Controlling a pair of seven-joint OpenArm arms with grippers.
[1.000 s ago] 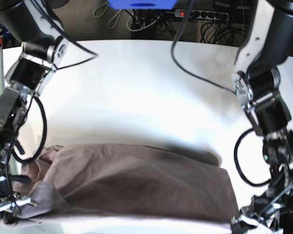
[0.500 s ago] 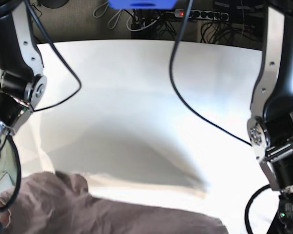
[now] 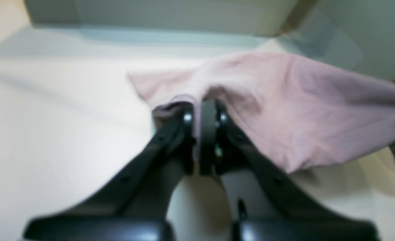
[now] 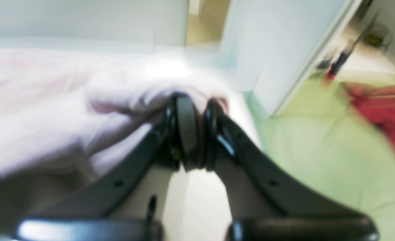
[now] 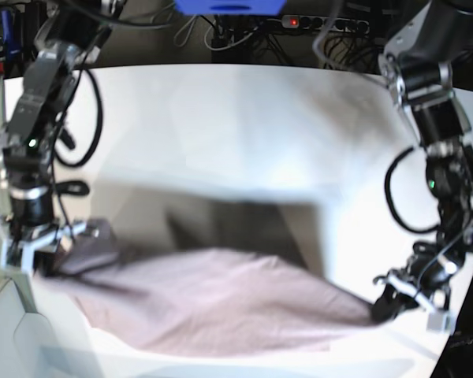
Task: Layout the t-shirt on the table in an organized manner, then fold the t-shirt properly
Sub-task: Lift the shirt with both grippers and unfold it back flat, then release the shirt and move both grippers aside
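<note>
The mauve-pink t-shirt (image 5: 213,303) is stretched across the near part of the white table (image 5: 221,134), sagging between my two grippers and casting a shadow on the table behind it. On the base view's right, my left gripper (image 5: 385,307) is shut on one end of the cloth. The left wrist view shows that gripper (image 3: 202,112) pinching a fold of the t-shirt (image 3: 301,110). My right gripper (image 5: 51,248) is on the base view's left, shut on the other end. The right wrist view shows that gripper (image 4: 197,110) clamped on the t-shirt (image 4: 50,117).
A power strip with cables (image 5: 323,24) and a blue object (image 5: 229,6) lie beyond the table's far edge. Beside the table, the right wrist view shows a green floor (image 4: 318,150) with a red thing (image 4: 385,107) on it.
Both arms swung from the table's near edge farther over it, carrying the t-shirt. The cloth dipped almost out of the base view's bottom, then came back up, spread wider.
</note>
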